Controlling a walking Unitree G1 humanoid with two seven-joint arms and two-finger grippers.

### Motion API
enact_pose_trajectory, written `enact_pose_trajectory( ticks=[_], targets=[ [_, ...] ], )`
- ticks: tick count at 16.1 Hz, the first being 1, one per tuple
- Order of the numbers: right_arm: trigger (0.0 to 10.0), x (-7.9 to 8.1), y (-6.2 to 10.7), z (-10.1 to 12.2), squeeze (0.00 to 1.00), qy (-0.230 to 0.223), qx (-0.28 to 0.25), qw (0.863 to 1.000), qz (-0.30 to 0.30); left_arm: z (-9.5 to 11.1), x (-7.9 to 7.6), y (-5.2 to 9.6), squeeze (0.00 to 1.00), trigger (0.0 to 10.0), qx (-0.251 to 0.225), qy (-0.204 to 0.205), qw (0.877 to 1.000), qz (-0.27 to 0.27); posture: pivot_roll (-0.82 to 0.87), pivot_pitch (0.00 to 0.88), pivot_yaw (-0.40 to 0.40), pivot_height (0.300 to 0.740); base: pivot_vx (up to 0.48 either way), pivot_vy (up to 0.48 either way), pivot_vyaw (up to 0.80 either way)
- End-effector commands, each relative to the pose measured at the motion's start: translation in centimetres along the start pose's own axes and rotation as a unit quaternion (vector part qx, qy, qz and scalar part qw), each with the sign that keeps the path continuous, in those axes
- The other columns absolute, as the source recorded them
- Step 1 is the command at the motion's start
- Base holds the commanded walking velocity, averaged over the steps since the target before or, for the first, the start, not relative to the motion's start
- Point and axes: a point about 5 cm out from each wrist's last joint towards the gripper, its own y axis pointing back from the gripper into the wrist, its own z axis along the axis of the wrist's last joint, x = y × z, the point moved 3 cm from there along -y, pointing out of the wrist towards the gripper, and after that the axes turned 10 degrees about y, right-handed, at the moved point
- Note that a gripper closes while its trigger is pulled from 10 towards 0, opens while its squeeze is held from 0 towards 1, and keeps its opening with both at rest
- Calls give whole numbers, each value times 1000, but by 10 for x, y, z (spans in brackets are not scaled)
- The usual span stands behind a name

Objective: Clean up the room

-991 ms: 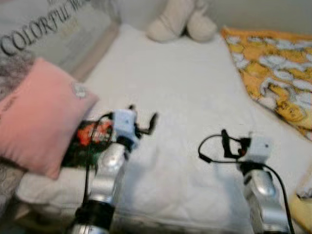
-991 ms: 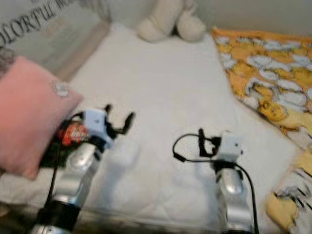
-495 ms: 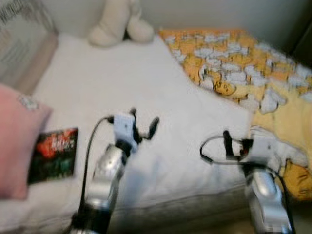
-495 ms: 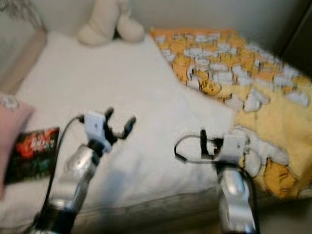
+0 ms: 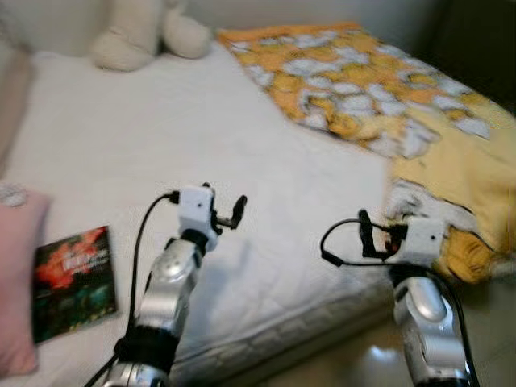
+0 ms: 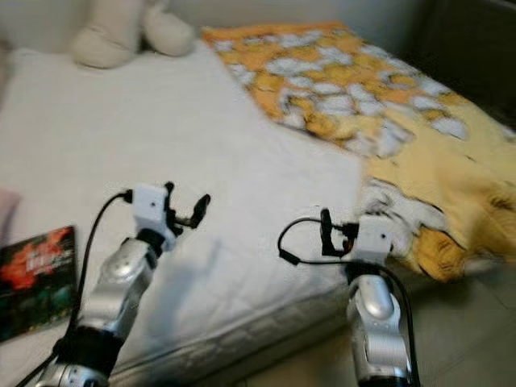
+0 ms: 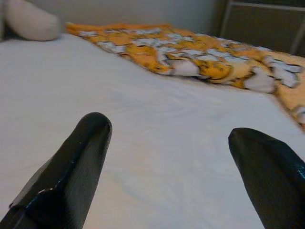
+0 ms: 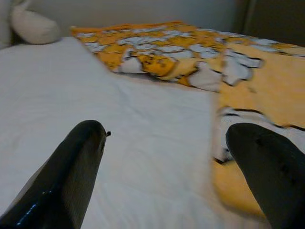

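Both grippers, left gripper (image 5: 224, 205) and right gripper (image 5: 375, 235), hover spread and empty mid-frame; the yellow blanket (image 5: 379, 89) at upper right could slip off the bed (image 5: 145, 121).

- The word "COLORFUL" could be read on the large cushion at upper left in the earlier view.
- The dark book (image 5: 74, 282) lying on the white bed (image 5: 161, 129) carried a red and orange cover design with pale marks that might have been lettering, but the blur left them illegible.
- The orange and yellow patterned blanket (image 5: 379, 97) showed figures only, no words.
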Motion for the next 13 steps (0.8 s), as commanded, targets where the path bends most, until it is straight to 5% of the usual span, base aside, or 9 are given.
enact_pose_trajectory(
  ticks=[1,2,3,11,12,13],
  targets=[
    [10000,-7,2,0,0,-4,-4,1000,-17,3,-4,-1,1000,10000,-13,0,1000,-11,-90,0,-16,740,0,0,-631],
    [10000,-8,3,1,647,-1,-8,1000,-17,1,-5,-1,1000,10000,-8,-14,1000,-15,-91,0,-16,740,0,0,-631],
    [10000,-10,5,2,1000,-2,-16,1000,-21,0,-4,-1,1000,10000,-6,-12,1000,-11,-91,0,-16,740,0,0,-644],
    [10000,-15,6,4,1000,4,-21,999,-37,-3,1,-3,1000,10000,-4,-5,1000,-2,-97,0,-18,740,0,0,-723],
    [10000,-14,6,4,1000,8,-21,999,-36,-4,2,-3,0,10000,1,-6,1000,-1,-99,0,-16,740,0,0,-744],
    [10000,-12,5,3,1000,17,-17,999,-28,-5,3,-3,0,10000,2,-1,1000,1,-99,0,-16,740,0,0,0]
  ],
)
